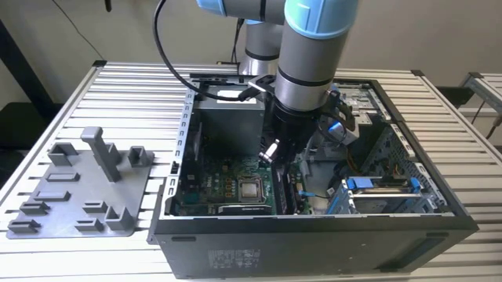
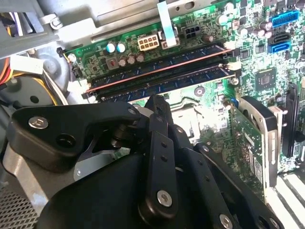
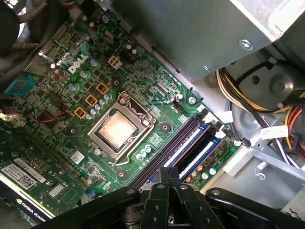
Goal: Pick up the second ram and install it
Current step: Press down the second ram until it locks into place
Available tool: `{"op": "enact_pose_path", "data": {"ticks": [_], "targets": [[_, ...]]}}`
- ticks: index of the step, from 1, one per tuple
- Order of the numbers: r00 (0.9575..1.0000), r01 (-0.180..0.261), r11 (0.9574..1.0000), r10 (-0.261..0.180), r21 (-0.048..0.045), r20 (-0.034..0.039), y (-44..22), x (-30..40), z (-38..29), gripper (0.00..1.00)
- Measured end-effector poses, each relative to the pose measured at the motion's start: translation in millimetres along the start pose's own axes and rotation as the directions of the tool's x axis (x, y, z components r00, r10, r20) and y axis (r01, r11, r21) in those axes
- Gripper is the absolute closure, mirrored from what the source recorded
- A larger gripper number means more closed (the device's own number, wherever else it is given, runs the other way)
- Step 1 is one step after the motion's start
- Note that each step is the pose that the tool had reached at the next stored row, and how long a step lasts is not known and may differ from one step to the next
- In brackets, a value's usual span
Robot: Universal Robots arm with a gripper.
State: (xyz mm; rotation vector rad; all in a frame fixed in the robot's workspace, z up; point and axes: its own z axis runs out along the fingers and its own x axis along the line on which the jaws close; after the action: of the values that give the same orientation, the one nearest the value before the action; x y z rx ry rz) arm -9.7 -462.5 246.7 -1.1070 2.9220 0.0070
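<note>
- The arm has the pincer (image 1: 276, 154) lowered inside the open computer case (image 1: 314, 235), just above the memory slots (image 3: 190, 143) of the green board (image 3: 119, 86).
- In the second wrist view two dark sticks appear seated in the slots; the nearer one, judged to be the second ram (image 2: 167, 82), lies just beyond the fingertips (image 2: 157, 102).
- The pincer's fingers meet narrowly and hold nothing visible.
- Whether the stick is fully latched cannot be told.
- The grey holder tray (image 1: 79, 200) on the bench (image 1: 126, 88) carries no stick.
</note>
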Motion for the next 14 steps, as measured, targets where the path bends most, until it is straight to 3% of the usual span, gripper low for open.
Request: {"op": "enact_pose_path", "data": {"ticks": [7, 14], "targets": [[0.9998, 0.021, 0.9998, -0.021, -0.0003, 0.0, 0.0, 0.0, 0.0, 0.89], [0.9972, 0.075, 0.9972, -0.075, -0.0013, 0.0002, 0.0, 0.0, 0.1, 0.89]]}}
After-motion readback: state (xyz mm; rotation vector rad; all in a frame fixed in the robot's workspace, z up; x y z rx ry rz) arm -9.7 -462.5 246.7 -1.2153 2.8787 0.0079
